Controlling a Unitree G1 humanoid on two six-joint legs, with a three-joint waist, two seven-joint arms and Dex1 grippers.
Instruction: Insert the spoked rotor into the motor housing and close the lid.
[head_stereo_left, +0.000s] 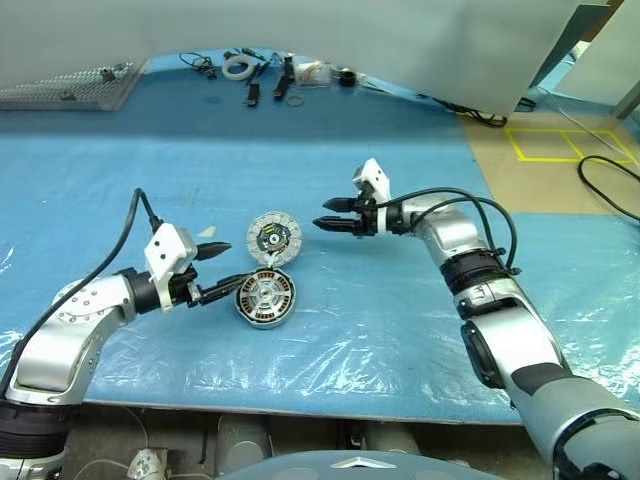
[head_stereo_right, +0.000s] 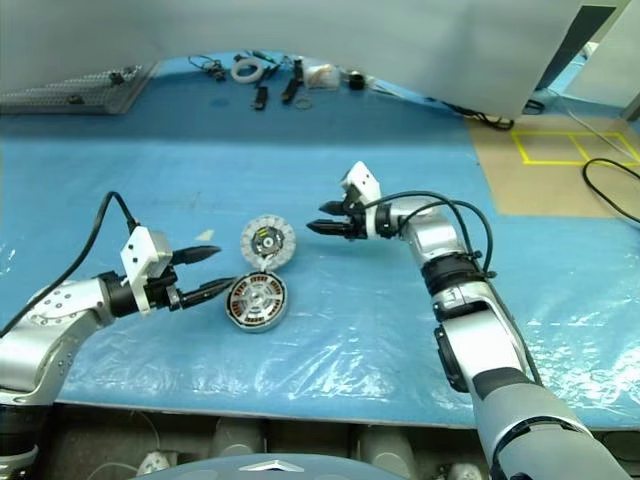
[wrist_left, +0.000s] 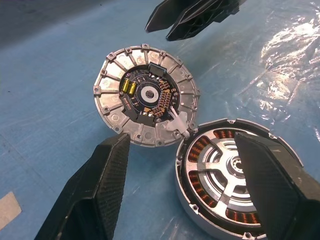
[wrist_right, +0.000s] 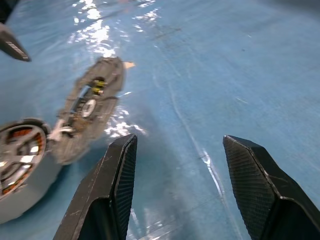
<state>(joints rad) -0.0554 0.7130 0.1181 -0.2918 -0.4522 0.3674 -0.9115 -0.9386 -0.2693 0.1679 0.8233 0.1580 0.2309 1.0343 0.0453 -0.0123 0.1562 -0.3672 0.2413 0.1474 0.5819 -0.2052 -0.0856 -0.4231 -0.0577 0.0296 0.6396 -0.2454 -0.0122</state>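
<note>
The motor housing (head_stereo_left: 265, 298) lies on the blue mat, its copper windings showing. The silver spoked rotor (wrist_left: 220, 160) sits inside it. The lid (head_stereo_left: 274, 238) rests just behind the housing with its segmented face and dark centre up, and its edge touches the housing's rim (wrist_left: 186, 134). My left gripper (head_stereo_left: 230, 266) is open, with its fingertips to the left of both discs and holding nothing. My right gripper (head_stereo_left: 320, 214) is open and hovers to the right of the lid, apart from it and pointing towards it; it is empty in the right wrist view (wrist_right: 180, 142).
Clear plastic film (head_stereo_left: 400, 330) covers the mat in front. A tape roll (head_stereo_left: 238, 67) and small black tools lie at the table's far edge, beside a perforated metal tray (head_stereo_left: 70, 90). A cable (head_stereo_left: 610, 185) and yellow floor marking (head_stereo_left: 570, 145) are at the right.
</note>
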